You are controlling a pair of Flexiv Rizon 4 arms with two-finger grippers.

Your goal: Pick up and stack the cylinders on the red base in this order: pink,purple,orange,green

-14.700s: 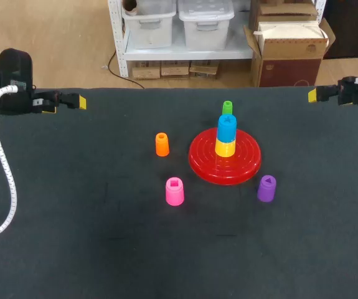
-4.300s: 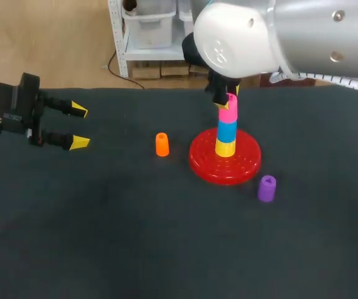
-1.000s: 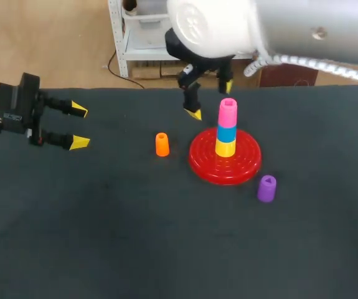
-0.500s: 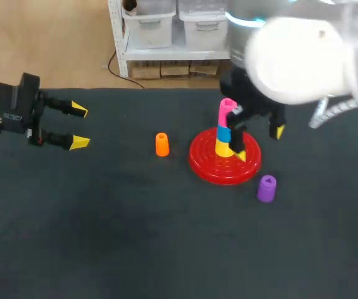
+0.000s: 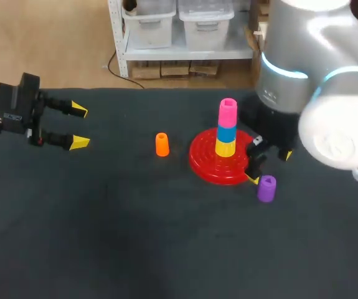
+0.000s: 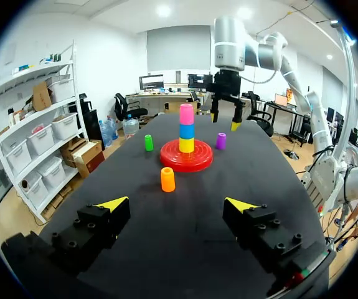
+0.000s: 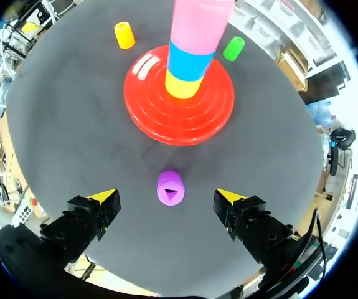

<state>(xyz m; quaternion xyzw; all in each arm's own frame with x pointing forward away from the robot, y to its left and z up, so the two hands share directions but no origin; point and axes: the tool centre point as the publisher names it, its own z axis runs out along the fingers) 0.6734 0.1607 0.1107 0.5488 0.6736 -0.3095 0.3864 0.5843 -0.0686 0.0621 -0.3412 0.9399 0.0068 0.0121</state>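
Observation:
A red base (image 5: 203,163) carries a stack of yellow, blue and, on top, the pink cylinder (image 5: 227,113). The purple cylinder (image 5: 266,188) stands on the cloth just off the base's front right rim. My right gripper (image 5: 270,167) hangs open above it. In the right wrist view the purple cylinder (image 7: 170,187) lies centred ahead of the spread fingers, untouched. The orange cylinder (image 5: 162,144) stands left of the base. The green cylinder (image 7: 233,48) is behind the stack, hidden in the head view. My left gripper (image 5: 79,127) is open and empty at the far left.
The table is covered in dark cloth (image 5: 135,237). My right arm's bulky body (image 5: 315,93) looms over the right back part. From the left wrist view, the orange cylinder (image 6: 167,179) is the nearest thing ahead, with the base (image 6: 187,163) beyond it.
My right gripper has swung from the stack's back left, across it, to the front right above the purple cylinder. The pink cylinder stays on the stack. The left arm has turned its gripper and is now still.

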